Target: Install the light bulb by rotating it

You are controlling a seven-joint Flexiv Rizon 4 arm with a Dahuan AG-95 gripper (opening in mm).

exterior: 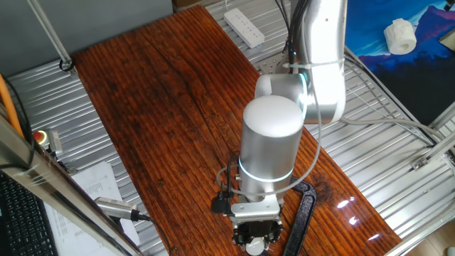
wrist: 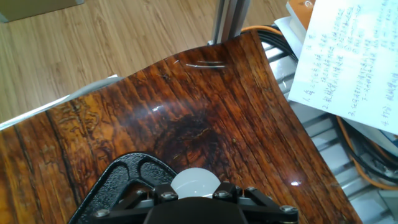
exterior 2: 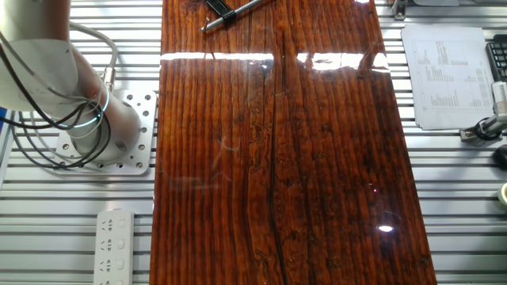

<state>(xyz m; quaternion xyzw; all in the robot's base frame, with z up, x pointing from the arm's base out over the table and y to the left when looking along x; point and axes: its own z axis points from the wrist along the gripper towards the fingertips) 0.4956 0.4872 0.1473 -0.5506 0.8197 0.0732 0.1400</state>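
Claw point(wrist: 194, 198) around light bulb point(wrist: 194, 181)

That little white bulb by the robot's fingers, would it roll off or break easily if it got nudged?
The light bulb looks smooth and rounded, so loose on the glossy wooden table it would probably roll. It seems small, likely light, and possibly fragile if squeezed hard. Here it is held between the gripper's fingers, so a nudge seems unlikely to move it far.
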